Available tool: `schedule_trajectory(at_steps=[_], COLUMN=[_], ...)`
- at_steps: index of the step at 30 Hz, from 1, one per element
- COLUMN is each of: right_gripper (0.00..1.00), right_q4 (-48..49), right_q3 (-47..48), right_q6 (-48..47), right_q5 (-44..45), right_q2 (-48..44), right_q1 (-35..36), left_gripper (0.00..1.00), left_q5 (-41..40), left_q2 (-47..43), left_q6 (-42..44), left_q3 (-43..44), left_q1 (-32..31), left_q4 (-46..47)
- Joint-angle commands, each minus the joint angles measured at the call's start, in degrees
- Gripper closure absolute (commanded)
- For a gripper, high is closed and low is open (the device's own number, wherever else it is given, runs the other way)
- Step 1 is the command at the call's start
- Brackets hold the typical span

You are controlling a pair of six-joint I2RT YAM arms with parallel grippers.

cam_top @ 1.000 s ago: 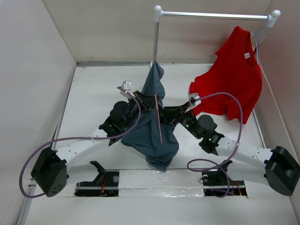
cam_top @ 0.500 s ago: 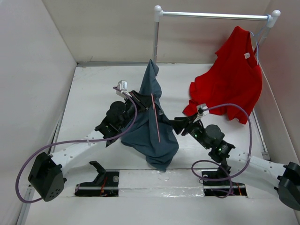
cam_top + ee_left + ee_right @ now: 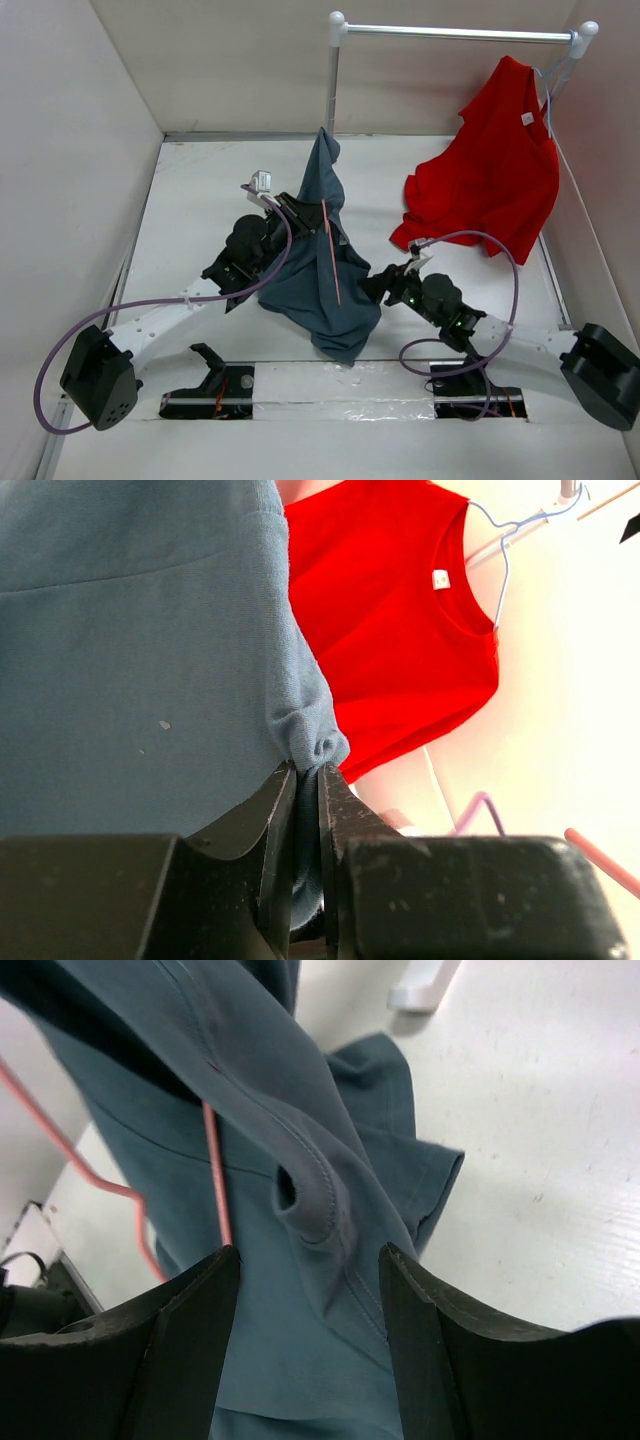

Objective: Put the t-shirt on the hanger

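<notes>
T-shirt (image 3: 310, 290) looked only draped against the hanger (image 3: 331, 250), not seated.
Left hand (image 3: 305, 772) pinched cloth aloft, clear of the tabletop (image 3: 200, 200) edges; right hand (image 3: 308, 1255) spread beside a fold.

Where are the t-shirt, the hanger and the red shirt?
t-shirt (image 3: 315, 285): top view, on its draped lower body.
hanger (image 3: 213, 1175): right wrist view, on the pink wire lying against the cloth.
red shirt (image 3: 500, 170): top view, on its chest.
</notes>
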Motion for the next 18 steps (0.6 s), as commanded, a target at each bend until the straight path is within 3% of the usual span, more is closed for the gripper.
schedule_trajectory(at_steps=[1, 5, 9, 10, 15, 18], right_gripper=[0.38, 0.5, 0.92, 0.98, 1.0, 1.0], right_q4=[7.3, 14.1, 14.6, 14.6, 12.1, 8.1], right_q3=[2.5, 3.2, 4.5, 4.5, 5.1, 5.0], right_q6=[0.4, 0.5, 0.0, 0.1, 0.2, 1.1], right_q5=[-2.5, -3.6, -1.5, -0.9, 3.1, 6.1], right_q2=[5.9, 12.6, 15.5, 15.6, 15.7, 15.5], right_q1=[-0.2, -0.2, 0.5, 1.5, 7.1, 9.8], left_gripper=[1.0, 1.0, 1.0, 1.0, 1.0, 1.0], left_q5=[1.4, 1.5, 1.5, 1.7, 2.7, 7.5], left_q2=[-1.4, -1.8, -1.8, -1.6, 0.1, 1.8], left_q6=[-0.5, -0.7, -1.3, -1.5, -4.2, -7.4], left_q3=[1.3, 1.5, 1.5, 1.5, 0.5, -0.3], left_q1=[0.4, 0.9, 0.9, 1.5, 3.3, 5.3], left_q4=[5.2, 5.2, 5.5, 5.7, 9.9, 13.6])
